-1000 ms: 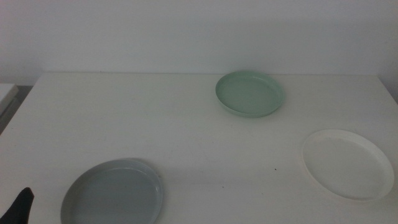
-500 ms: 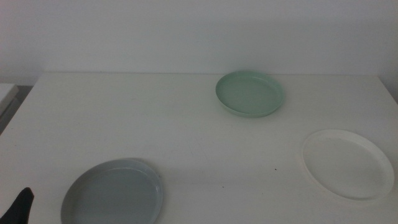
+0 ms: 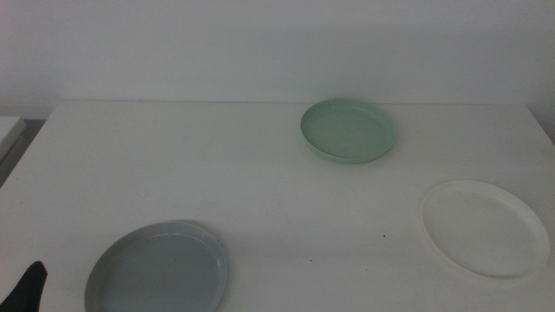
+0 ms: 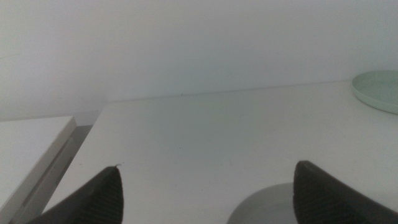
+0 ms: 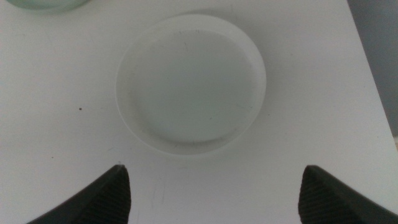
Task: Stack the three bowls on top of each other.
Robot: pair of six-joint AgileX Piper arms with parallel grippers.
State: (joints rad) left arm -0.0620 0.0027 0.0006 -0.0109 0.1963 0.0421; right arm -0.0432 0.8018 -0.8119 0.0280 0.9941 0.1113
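1. Left gripper [image 4: 205, 199]: jaws spread wide, nothing between them. It waits well above the near left corner of the table [image 3: 173, 156]; in the middle view only a dark jaw tip shows at the bottom edge.
2. Right gripper [image 5: 214, 199]: jaws wide apart, empty, hanging above the white bowl [image 5: 191, 84]. It is out of the middle view.
3. Bowls: all three sit apart on the table, none stacked. Grey-blue bowl [image 3: 160, 269] near left, just beside the left gripper. White bowl on the near right, close to the table's right edge. Mint green bowl [image 3: 349, 130] at the far centre-right.
4. Risk, rims: they look low and thin, so a jaw could slide off or skate the bowl instead of pinching it.
5. Risk, edge: a sideways nudge on the white bowl could push it towards the right edge.
6. Risk, contrast: white bowl on white table, so the rim is easy to misjudge.
7. Risk, stacking: an off-centre release would leave the upper bowl tilted on the lower rim.
8. Markings: no brand, label or writing visible on bowls, table or jaws.
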